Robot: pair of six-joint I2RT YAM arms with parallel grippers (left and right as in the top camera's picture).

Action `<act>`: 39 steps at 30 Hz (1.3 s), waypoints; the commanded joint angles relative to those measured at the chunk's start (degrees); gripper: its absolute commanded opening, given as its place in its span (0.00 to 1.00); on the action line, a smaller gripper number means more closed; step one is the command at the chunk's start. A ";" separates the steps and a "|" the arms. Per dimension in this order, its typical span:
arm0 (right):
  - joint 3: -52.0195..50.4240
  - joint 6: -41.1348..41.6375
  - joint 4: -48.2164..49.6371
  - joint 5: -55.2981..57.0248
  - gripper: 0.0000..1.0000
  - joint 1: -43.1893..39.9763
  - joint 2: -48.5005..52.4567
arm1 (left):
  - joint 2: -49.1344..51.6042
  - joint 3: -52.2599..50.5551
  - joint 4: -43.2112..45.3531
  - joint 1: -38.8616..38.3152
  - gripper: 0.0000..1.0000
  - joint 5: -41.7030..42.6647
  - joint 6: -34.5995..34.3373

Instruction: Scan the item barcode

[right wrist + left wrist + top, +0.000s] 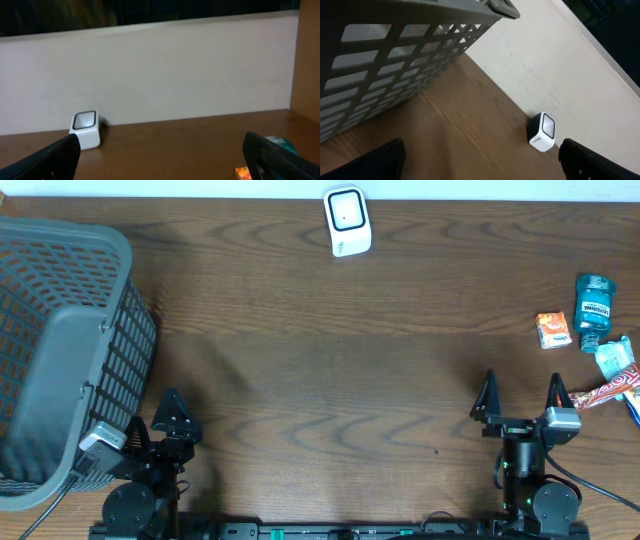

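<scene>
My right gripper point(522, 392) stands with jaws wide apart, holding nothing, nearer me than the scanner point(347, 222) and to its right. The orange box point(553, 330) and mouthwash bottle point(594, 302) lie further right of the scanner, clear of my fingers. My left gripper point(165, 418), likewise spread, sits left of the scanner beside the basket point(125, 330). Bare table point(330, 370) spreads on my side of the scanner.

Matt brown wood-grain table point(330, 380); a grey plastic basket point(60, 330), dull and latticed; a smooth white plastic scanner point(347, 222) with a glossy dark window. The teal bottle point(593, 302) looks like clear plastic; the orange box point(553, 330) I take for card, small as it is.
</scene>
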 commanded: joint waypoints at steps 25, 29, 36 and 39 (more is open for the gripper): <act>-0.92 1.70 -15.04 3.93 0.99 0.28 -0.57 | -0.37 0.04 0.13 -0.31 0.98 -0.74 -0.31; -0.92 1.62 -15.08 3.93 0.99 -0.17 -0.57 | -0.37 0.04 0.13 -0.31 0.98 -0.74 -0.31; -0.92 1.09 -14.97 3.96 0.99 -0.48 -0.57 | -0.37 0.04 0.11 -0.31 0.98 -0.74 -0.31; -0.92 1.07 -14.97 4.00 0.99 -0.48 -0.57 | -0.37 0.04 0.11 -0.31 0.98 -0.74 -0.31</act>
